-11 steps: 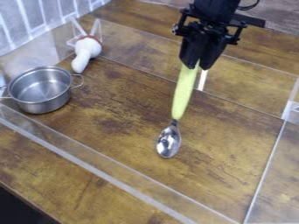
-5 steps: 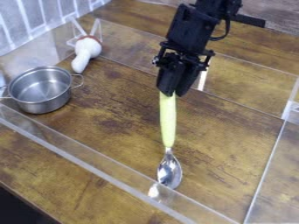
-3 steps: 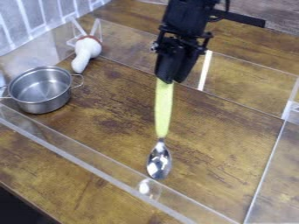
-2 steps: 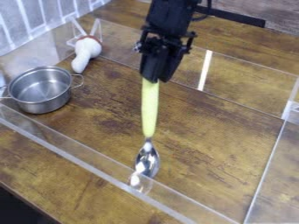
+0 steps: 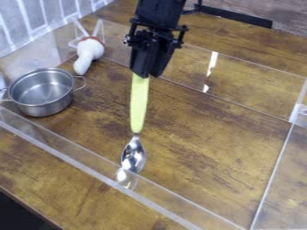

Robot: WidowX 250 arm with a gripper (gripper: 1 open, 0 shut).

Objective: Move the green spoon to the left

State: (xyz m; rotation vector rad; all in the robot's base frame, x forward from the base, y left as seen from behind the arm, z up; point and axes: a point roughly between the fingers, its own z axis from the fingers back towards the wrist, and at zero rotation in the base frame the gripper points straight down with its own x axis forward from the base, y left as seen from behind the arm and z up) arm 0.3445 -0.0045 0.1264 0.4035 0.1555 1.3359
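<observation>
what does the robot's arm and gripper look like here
The arm and gripper are black throughout, a blocky, boxy build narrowing to two dark fingers. A thin black cable or bracket juts sideways near the top. No markings or labels are readable at this resolution.

Readable text: none in the camera view.
Labels or brands: none can be made out on any object.
Numbers or signs: none legible.
</observation>
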